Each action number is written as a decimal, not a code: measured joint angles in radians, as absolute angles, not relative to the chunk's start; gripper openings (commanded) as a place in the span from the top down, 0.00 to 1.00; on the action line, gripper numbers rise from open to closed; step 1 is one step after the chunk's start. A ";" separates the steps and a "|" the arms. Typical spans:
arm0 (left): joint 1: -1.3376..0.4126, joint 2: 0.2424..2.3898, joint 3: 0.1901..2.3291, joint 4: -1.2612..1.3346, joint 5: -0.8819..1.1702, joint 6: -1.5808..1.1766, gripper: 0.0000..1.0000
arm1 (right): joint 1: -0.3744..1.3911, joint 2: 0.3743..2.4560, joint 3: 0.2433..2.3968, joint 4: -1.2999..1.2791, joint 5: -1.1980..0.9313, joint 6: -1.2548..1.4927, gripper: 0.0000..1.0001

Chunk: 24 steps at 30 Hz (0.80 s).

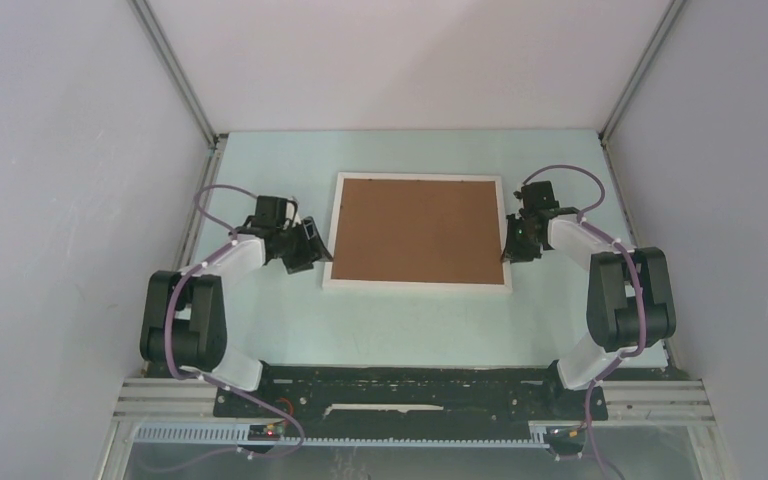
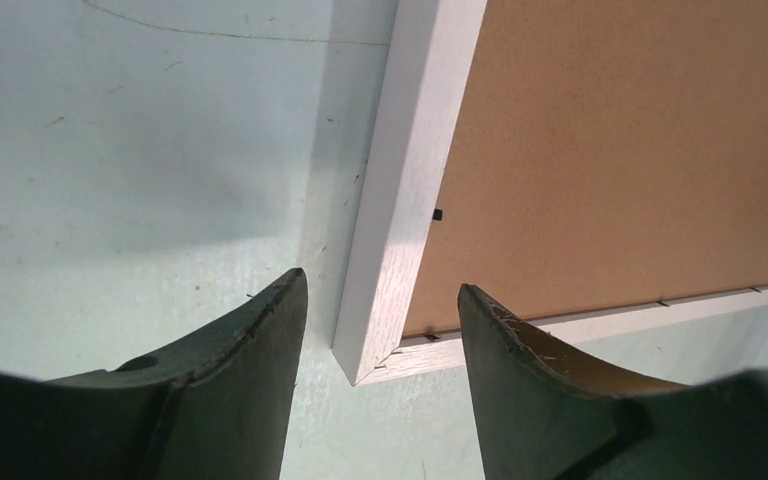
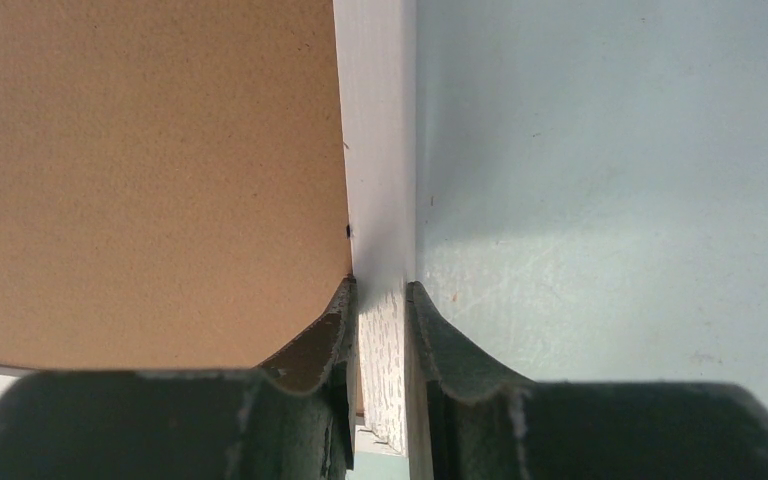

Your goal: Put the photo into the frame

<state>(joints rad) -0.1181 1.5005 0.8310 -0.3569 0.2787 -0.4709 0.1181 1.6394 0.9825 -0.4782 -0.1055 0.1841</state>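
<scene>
The frame lies flat at picture centre, long axis left-right, backing board up; right gripper pinches its right rail, left gripper spread astride its lower-left corner; photo unseen

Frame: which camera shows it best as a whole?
Top external: the whole frame shows, all four white rails around the brown backing board. Left wrist shows only part of it, with one corner between the jaws of the open left gripper; right wrist only part of it too, with one rail pinched by the right gripper.
</scene>
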 measured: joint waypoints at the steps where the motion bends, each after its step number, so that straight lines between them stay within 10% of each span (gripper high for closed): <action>1: -0.115 1.502 0.831 -0.354 0.286 -0.471 0.40 | 0.118 1.639 0.982 -0.478 -0.105 0.184 1.00; 12: -0.113 1.608 0.848 -0.335 0.321 -0.481 0.52 | 0.118 1.639 0.982 -0.478 -0.107 0.184 1.00; 24: -0.071 1.614 0.855 -0.334 0.345 -0.479 0.44 | 0.119 1.639 0.981 -0.478 -0.112 0.184 1.00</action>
<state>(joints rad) -0.0711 1.6142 0.8551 -0.3340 0.3450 -0.4786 0.1188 1.6390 0.9806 -0.4778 -0.1116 0.1841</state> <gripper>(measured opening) 0.565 0.246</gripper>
